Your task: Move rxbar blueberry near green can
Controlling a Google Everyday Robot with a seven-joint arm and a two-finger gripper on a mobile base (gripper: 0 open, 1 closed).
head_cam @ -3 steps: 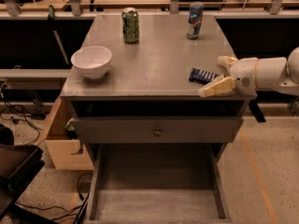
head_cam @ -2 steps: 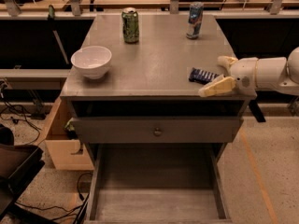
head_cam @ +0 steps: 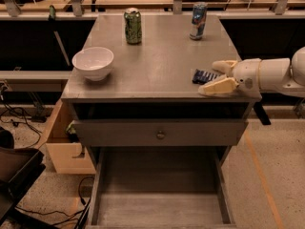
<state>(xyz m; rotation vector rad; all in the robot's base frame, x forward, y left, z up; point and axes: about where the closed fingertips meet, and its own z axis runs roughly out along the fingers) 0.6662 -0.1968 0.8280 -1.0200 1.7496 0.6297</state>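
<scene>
The rxbar blueberry (head_cam: 204,76), a dark navy wrapper with white lettering, lies flat near the right front edge of the grey table (head_cam: 157,66). My gripper (head_cam: 217,76) comes in from the right, open, with one cream finger behind the bar and the other in front of it, so the bar's right end lies between them. The green can (head_cam: 133,26) with a silver top stands upright at the back of the table, left of centre, far from the bar.
A slimmer blue-and-silver can (head_cam: 198,21) stands at the back right. A white bowl (head_cam: 93,63) sits at the left side. Below the tabletop a closed drawer (head_cam: 159,133) and an open lower drawer (head_cam: 159,194) stick out. A wooden box (head_cam: 62,142) stands at the left.
</scene>
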